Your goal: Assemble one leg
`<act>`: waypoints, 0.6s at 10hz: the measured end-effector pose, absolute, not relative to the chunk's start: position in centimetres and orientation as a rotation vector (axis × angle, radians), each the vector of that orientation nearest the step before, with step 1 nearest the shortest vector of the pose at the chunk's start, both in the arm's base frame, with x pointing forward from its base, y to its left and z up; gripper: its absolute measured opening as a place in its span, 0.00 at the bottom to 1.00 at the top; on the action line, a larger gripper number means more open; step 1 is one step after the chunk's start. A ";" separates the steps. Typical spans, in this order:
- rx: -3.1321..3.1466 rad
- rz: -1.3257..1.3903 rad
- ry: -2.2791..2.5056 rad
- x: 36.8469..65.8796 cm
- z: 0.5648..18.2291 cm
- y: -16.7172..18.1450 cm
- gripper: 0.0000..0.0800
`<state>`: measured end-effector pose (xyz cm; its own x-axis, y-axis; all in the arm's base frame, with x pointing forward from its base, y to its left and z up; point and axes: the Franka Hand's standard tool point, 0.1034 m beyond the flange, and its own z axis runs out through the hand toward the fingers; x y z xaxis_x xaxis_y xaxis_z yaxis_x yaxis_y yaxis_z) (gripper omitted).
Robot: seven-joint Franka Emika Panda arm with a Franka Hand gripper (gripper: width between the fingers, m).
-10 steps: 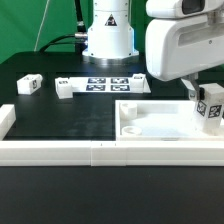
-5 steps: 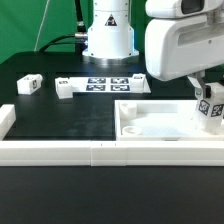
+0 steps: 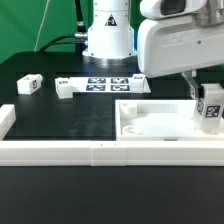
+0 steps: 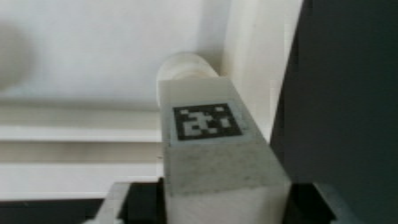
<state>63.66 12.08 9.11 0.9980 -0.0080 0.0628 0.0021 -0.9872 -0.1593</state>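
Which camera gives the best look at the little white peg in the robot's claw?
The wrist view: the leg fills the frame close up, its tag plain to see. The exterior view shows the leg only small, near the exterior view's right edge.

White leg [image 4: 214, 165] bears black-and-white square tag [image 4: 206, 121]

The fingers [image 3: 192, 94] clasp a tagged leg [image 3: 211, 107] over the white panel [image 3: 150, 128], at its end toward the exterior view's right.
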 end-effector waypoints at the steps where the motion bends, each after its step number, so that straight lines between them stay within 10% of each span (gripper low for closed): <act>1: -2.966 -0.110 0.193 63.7 9.1 11.9 0.37; 6: -2.793 -0.138 0.996 64.3 9.1 11.4 0.37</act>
<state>64.30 11.37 9.13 0.7720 -0.6350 0.0290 -0.6189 -0.7613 -0.1933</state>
